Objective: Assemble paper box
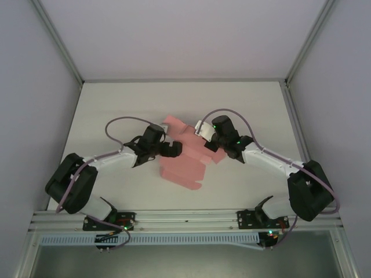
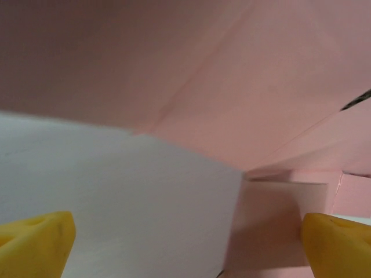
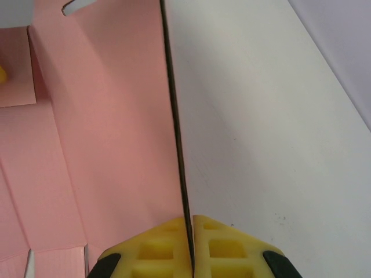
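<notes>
My right hand (image 3: 188,225) is pinched tight on a thin edge of the paper box (image 3: 104,127), while my left hand (image 2: 186,243) gapes wide just above the counter (image 2: 116,191).

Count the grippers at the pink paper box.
2: the left gripper, open, at the left side of the paper box; the right gripper, shut on its upturned panel.

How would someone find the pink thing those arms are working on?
Start at the white table. Near its middle, between the left gripper and the right gripper, lies the paper box: a salmon-pink sheet with creases and small tabs, partly folded. Nothing else there is pink, and the right gripper pinches one raised flap.
</notes>
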